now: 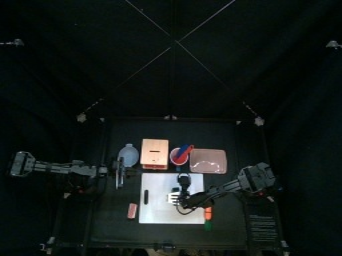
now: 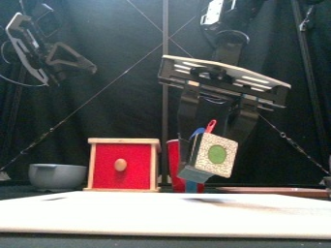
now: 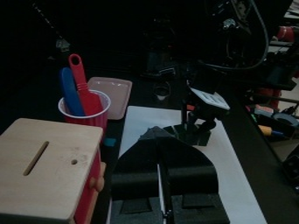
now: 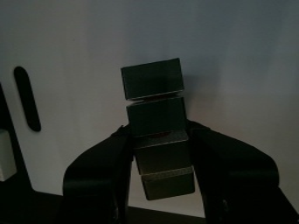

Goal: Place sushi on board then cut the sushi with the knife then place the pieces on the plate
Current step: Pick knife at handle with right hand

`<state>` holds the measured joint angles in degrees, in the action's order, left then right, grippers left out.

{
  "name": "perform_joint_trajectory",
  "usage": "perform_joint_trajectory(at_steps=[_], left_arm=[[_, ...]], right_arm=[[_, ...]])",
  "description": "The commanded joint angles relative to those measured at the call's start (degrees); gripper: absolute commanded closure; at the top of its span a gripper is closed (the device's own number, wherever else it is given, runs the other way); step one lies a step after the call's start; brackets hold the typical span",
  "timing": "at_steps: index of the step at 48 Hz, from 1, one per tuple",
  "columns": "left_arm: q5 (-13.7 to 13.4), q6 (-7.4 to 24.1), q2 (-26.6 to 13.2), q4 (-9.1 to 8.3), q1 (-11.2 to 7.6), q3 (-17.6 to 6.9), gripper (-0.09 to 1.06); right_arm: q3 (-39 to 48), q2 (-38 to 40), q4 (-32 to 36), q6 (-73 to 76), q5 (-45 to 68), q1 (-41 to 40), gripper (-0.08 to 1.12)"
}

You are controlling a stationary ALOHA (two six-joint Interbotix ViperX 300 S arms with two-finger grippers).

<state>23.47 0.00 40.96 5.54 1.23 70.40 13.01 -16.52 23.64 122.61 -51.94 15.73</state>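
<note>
one step is in hand, the first: the right gripper (image 4: 160, 131) is clamped on the toy sushi roll (image 2: 215, 153), held in the air over the white cutting board (image 2: 104, 215) at the table's six o'clock; the left gripper (image 1: 112, 172) rests at nine. the roll lies near level, long axis twelve to six, white-and-green end facing six; next it wants lowering flat onto the board, then release.

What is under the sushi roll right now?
The white cutting board lies below the sushi roll, which the right gripper holds clear of it. The patch directly beneath is covered by the roll.
</note>
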Motion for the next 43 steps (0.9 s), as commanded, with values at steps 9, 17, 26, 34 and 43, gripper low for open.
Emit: perform_joint_trajectory(at_steps=[9, 17, 26, 34, 43], left_arm=[[0.18, 0.09, -0.09, -0.09, -0.18, -0.7, 0.98], [0.18, 0.18, -0.09, -0.18, -0.09, -0.7, 0.98], [0.18, 0.18, -0.09, -0.18, -0.09, -0.62, 0.98], [0.18, 0.18, -0.09, -0.18, -0.18, -0.53, 0.98], [0.18, 0.09, -0.09, -0.18, -0.18, -0.44, 0.98]], right_arm=[[-2.81, 0.18, -0.44, 0.0, -1.49, -1.14, 0.46], [-2.55, -0.35, -0.88, -0.26, -1.32, -1.32, 0.29], [-2.72, -1.23, -0.62, -0.62, -0.35, -1.76, 0.21], [-2.64, -1.49, -0.53, -0.62, 0.44, -1.93, 0.21], [-1.93, 1.14, 0.0, -1.76, -0.26, -1.85, 0.21]])
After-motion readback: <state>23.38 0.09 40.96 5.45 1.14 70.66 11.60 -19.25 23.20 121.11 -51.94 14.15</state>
